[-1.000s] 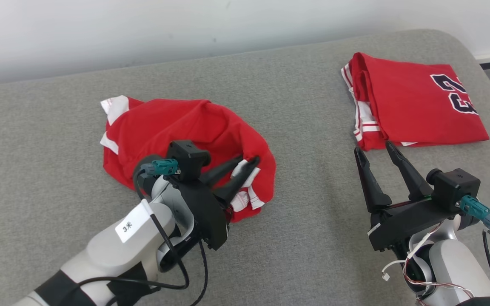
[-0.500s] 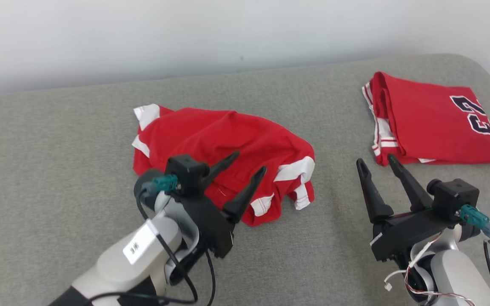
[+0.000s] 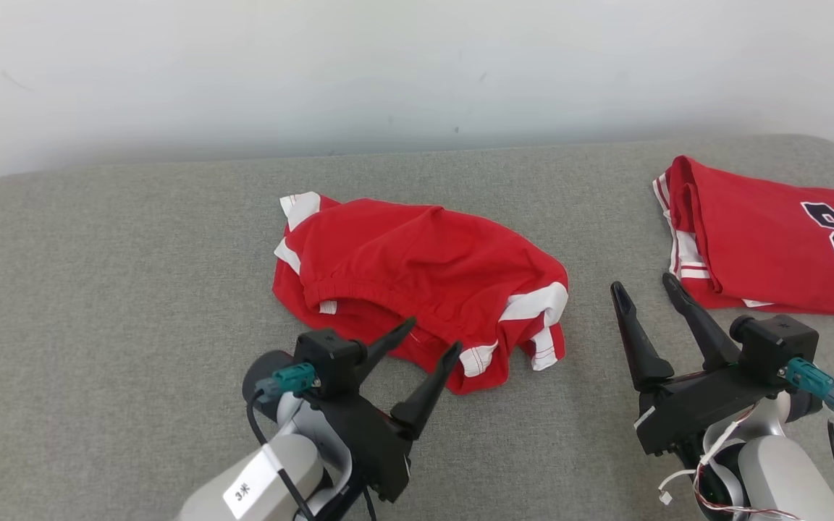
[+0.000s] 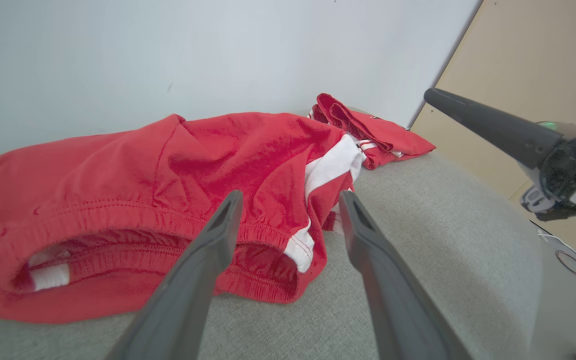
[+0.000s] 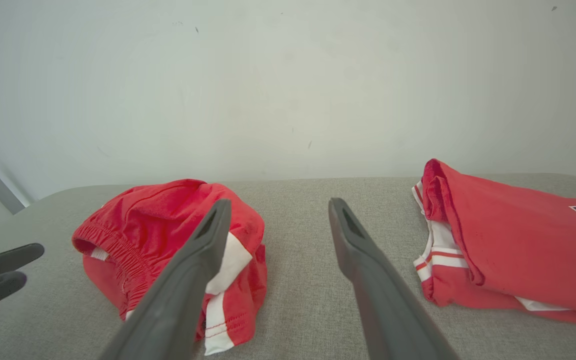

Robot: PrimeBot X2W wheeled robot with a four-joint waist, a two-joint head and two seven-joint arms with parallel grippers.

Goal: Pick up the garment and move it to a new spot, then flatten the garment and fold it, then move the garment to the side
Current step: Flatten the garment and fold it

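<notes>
The garment [image 3: 417, 268], a pair of red shorts with white side stripes, lies crumpled on the grey padded surface [image 3: 98, 289], waistband toward me. My left gripper [image 3: 433, 334] stands open at its near edge, fingers apart and holding nothing. In the left wrist view the open fingers frame the elastic waistband of the garment [image 4: 143, 170], with the left gripper [image 4: 292, 195] just short of the cloth. My right gripper [image 3: 642, 282] is open and empty, between the shorts and the folded jersey. In the right wrist view the right gripper [image 5: 279, 202] points at bare surface beside the garment [image 5: 158, 220].
A folded red jersey [image 3: 764, 246] with dark numbers lies at the far right, near the surface's rounded corner; the right wrist view has this jersey [image 5: 518, 235] on its right. A pale wall runs behind the surface's far edge.
My left gripper opened and let go of the shorts, which now rest slack on the surface, and drew back toward me. The head camera has shifted. The right gripper stayed open.
</notes>
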